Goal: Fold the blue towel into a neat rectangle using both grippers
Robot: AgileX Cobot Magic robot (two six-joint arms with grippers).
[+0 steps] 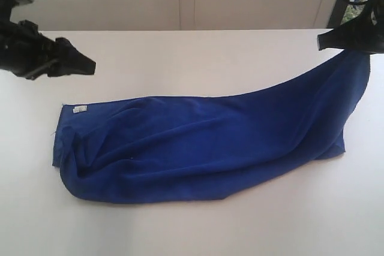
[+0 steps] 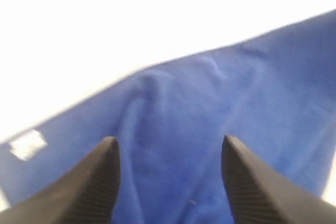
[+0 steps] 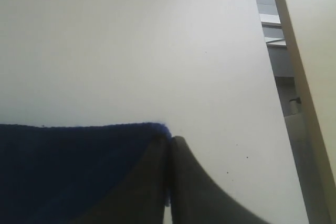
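Royal-blue terry towel point(image 1: 204, 142), soft and limp, is sagging across the white counter point(image 1: 180, 58), two-o'clock corner pinched in the black right gripper point(image 3: 169, 145), black left gripper point(image 2: 170, 140) gaping near the white-labelled nine-o'clock corner worth grabbing.

Exterior view shows even, bright light, with faint shadow under the blue towel point(image 1: 210, 142). Left wrist view is blurred, the table point(image 2: 105, 14) blown out white. Right wrist view is sharper, greyer.

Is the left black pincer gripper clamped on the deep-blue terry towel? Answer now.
No: the left gripper has its fingers wide apart, with the towel lying beyond them, ungripped.
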